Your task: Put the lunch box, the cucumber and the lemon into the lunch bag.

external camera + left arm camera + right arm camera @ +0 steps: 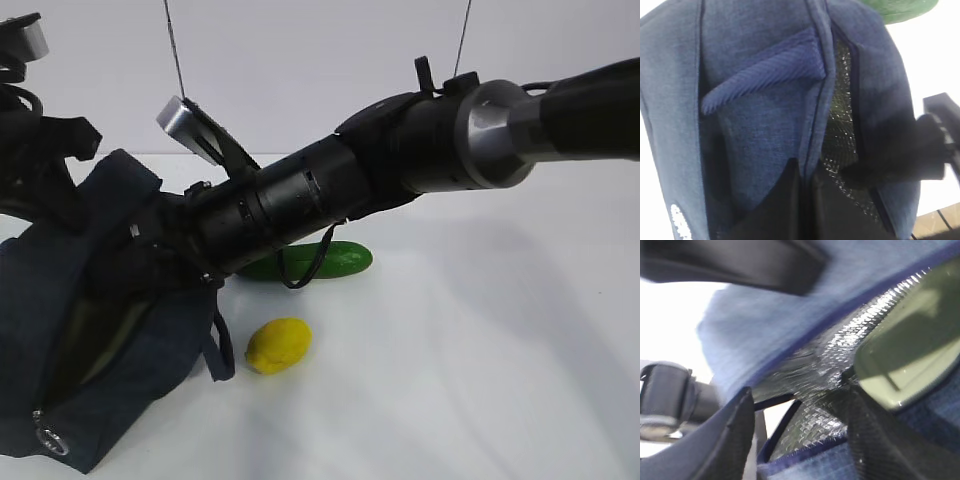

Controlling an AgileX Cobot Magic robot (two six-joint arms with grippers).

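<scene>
At the bench's (480, 380) left edge the navy lunch bag (90, 380) gapes, the pale green lunch box (910, 360) inside against silver lining. The left end effector (807, 200) is clamped on the bag's rim; the right end effector (797, 440) stands apart, empty, within the mouth. The yellow lemon (278, 345) and dark cucumber (335, 260) lie just right, open bench beyond.

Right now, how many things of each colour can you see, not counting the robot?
Navy: 1, the lunch bag
Pale green: 1, the lunch box inside the bag
Dark green: 1, the cucumber
Yellow: 1, the lemon
Total: 4
</scene>
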